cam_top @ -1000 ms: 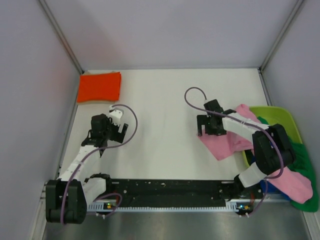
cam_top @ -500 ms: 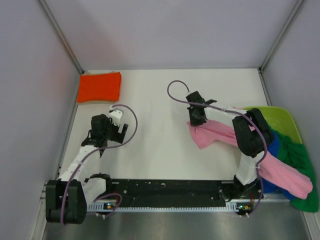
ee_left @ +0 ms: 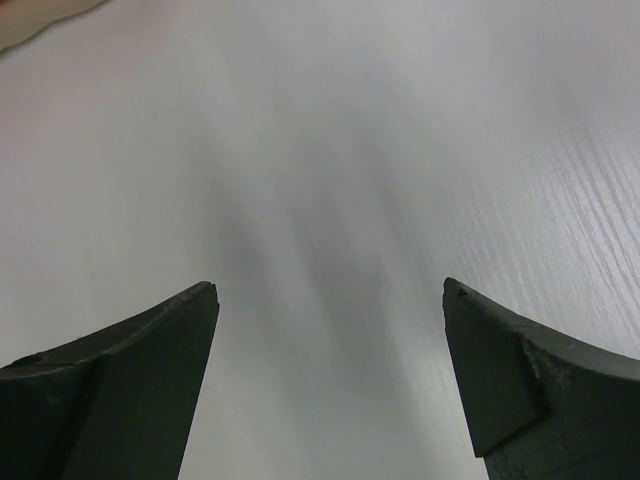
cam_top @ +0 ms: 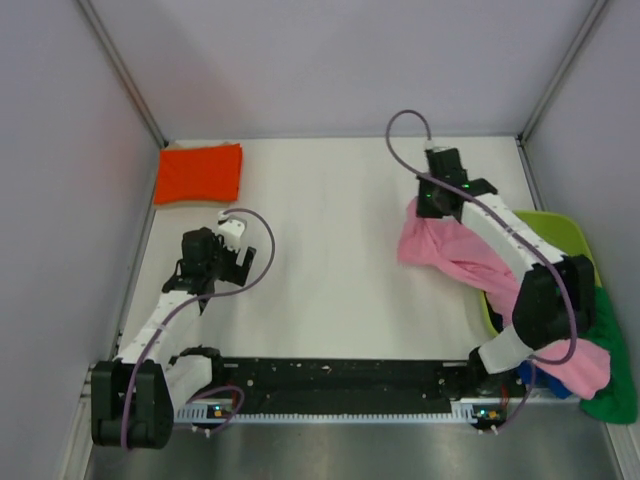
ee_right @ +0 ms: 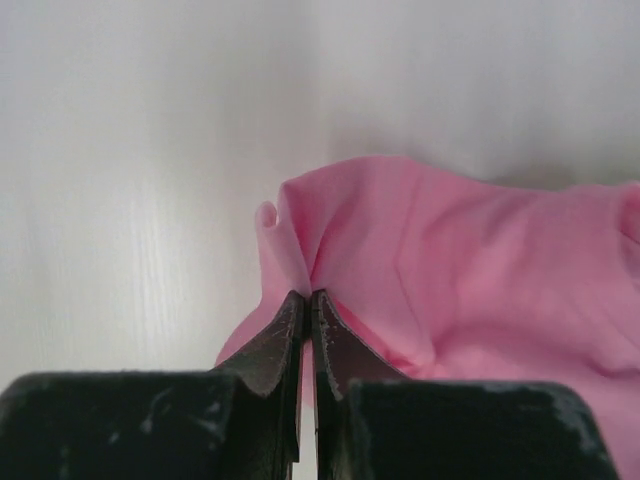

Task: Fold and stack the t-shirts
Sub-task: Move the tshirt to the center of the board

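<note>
My right gripper (cam_top: 430, 208) (ee_right: 309, 295) is shut on a fold of the light pink t-shirt (cam_top: 450, 250) (ee_right: 450, 270) and holds it up over the right half of the table. The rest of that shirt trails back over the tub to the near right edge. An orange-red t-shirt (cam_top: 198, 173) lies folded in the far left corner. A dark green t-shirt (cam_top: 612, 345) and a bit of royal blue cloth (cam_top: 528, 372) sit at the tub's near side. My left gripper (cam_top: 232, 262) (ee_left: 330, 290) hovers open over bare table at the left.
A lime-green plastic tub (cam_top: 560, 235) stands at the right edge, partly under the shirts. Grey walls close in the white table (cam_top: 320, 200) on the left, back and right. A purple cable loops above each wrist.
My right gripper has closed on the pink shirt, dragged it left, then swung it up and toward the far right, pulling more cloth out of the tub. The left arm has not moved.
</note>
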{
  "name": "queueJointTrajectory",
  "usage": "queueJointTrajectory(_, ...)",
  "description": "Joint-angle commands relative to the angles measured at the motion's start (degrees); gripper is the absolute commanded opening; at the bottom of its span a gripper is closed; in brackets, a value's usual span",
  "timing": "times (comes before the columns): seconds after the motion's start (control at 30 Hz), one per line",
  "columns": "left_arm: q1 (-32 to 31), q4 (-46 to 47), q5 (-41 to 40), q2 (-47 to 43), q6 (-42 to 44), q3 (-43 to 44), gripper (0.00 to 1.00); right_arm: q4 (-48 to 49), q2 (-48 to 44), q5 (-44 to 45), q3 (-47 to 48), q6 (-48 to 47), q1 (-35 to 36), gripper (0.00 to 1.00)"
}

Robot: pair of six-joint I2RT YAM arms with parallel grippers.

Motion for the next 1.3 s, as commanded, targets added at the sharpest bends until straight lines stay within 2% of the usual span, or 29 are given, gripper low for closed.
queueJointTrajectory(0.0,0.2,2.08,1.06,-1.09,0.33,1.54,0.97,0.03,-8.55,-9.17,-1.14,-0.7,-19.35,0.0)
queueJointTrajectory(0.07,0.2,2.08,1.42,-1.09,0.42,1.63,0.97,2.22,-7.69,-11.85,6.14,6.22,-30.43,0.0)
queueJointTrajectory(0.1,0.2,2.08,1.5,-1.26,0.42,1.63,0.97,4.15,-6.2,-10.9,10.62,9.56,-32.13,0.0)
queueJointTrajectory(0.17,0.2,1.82,1.59,-1.53,0.33,1.71,0.97,9.23,-0.85,-10.53,20.99,16.59,-31.02,0.0)
queueJointTrajectory(0.2,0.2,1.82,1.5,-1.79,0.25,1.71,0.97,12.4,2.22,-12.02,26.78,20.46,-28.74,0.0)
queueJointTrajectory(0.27,0.2,1.91,1.5,-1.97,0.16,1.63,0.97,13.92,10.91,-14.05,41.79,25.58,-19.45,0.0)
queueJointTrajectory(0.37,0.2,2.43,-0.25,-1.79,-0.11,1.54,0.98,10.6,26.82,-15.63,71.21,17.54,-2.76,0.0)
queueJointTrajectory(0.4,0.2,2.61,-0.6,-1.53,-0.19,1.54,0.97,10.41,31.12,-17.38,77.83,14.12,2.34,0.0)
queueJointTrajectory(0.43,0.37,2.96,-1.21,-1.35,-0.19,1.45,0.98,11.63,33.43,-19.05,80.07,11.47,6.13,0.0)
queueJointTrajectory(0.5,0.37,3.4,-2.36,-0.91,-0.37,1.54,0.97,14.87,30.92,-21.52,75.3,5.94,12.38,0.0)
queueJointTrajectory(0.6,0.37,4.28,-5.16,-0.83,-0.63,1.8,0.97,21.2,22.85,-22.49,64.22,0.81,16.54,0.0)
queueJointTrajectory(0.63,0.37,4.72,-6.39,-1.17,-0.46,1.98,0.97,22.44,20.73,-21.97,61.67,1.51,16.54,0.0)
queueJointTrajectory(0.77,0.37,5.77,-13.33,-4.24,2.08,4.69,0.98,20.79,14.48,-10.13,52.53,5.27,14.79,0.0)
queueJointTrajectory(0.87,0.46,6.39,-15.55,-7.5,4.72,6.45,0.99,18.59,11.58,-9.84,39.88,8.97,11.98,0.0)
queueJointTrajectory(1.13,0.46,-3.08,-8.35,-5.05,8.86,11.11,0.99,18.58,-3.0,-8.96,-0.37,16.1,0.92,0.0)
queueJointTrajectory(1.2,0.46,-5.11,-3.87,-4.17,9.03,11.91,0.99,18.5,-7.22,-8.87,-8.46,14.44,-1.9,0.0)
queueJointTrajectory(1.27,0.37,-6.26,-0.1,-2.94,9.47,12.17,0.98,15.44,-9.95,-5.2,-13.4,10.58,-2.88,0.0)
